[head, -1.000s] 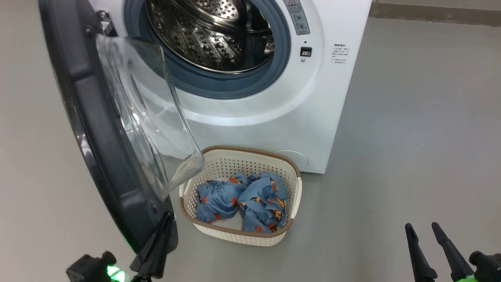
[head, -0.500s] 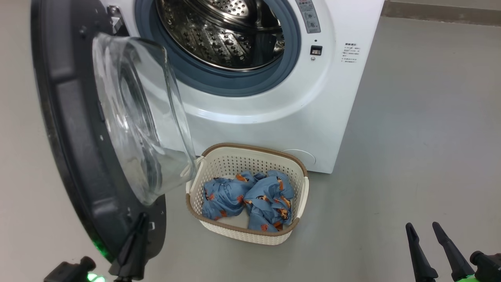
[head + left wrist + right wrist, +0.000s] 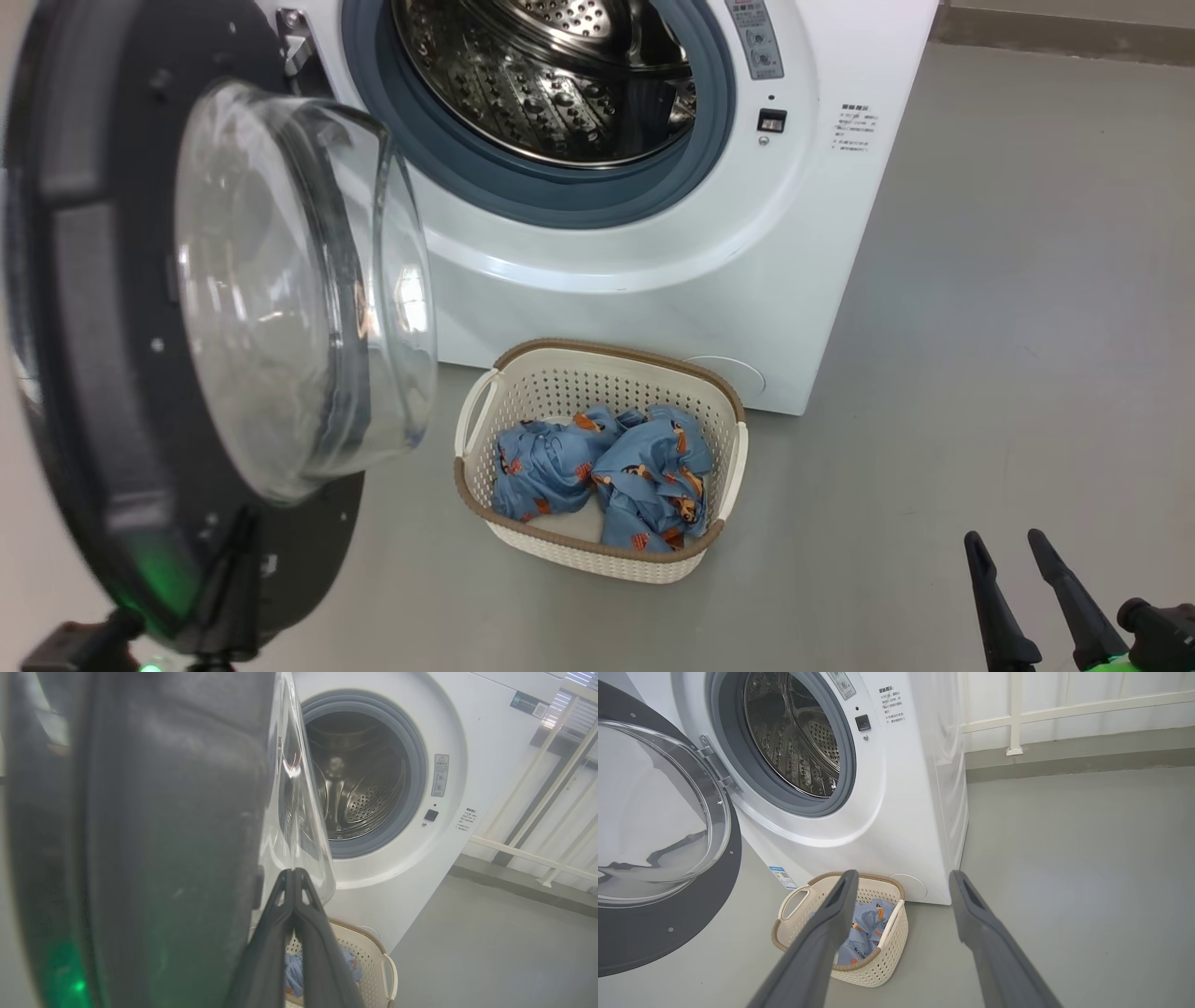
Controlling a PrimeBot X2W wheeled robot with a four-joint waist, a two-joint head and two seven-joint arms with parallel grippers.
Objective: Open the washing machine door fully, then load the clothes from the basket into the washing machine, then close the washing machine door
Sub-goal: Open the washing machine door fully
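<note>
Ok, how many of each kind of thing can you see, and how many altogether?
Washing machine: 1
Door: 1
Basket: 1
Blue clothes: 2
Grippers: 2 (left gripper, right gripper)
Total: 7

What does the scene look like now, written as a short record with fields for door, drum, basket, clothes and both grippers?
washing machine door: swung open, at the left of the head view
drum: no clothes seen inside
basket: on the floor, in front of the washing machine
clothes: both in the basket
left gripper: shut, beside the door's lower edge
right gripper: open, holds nothing
</note>
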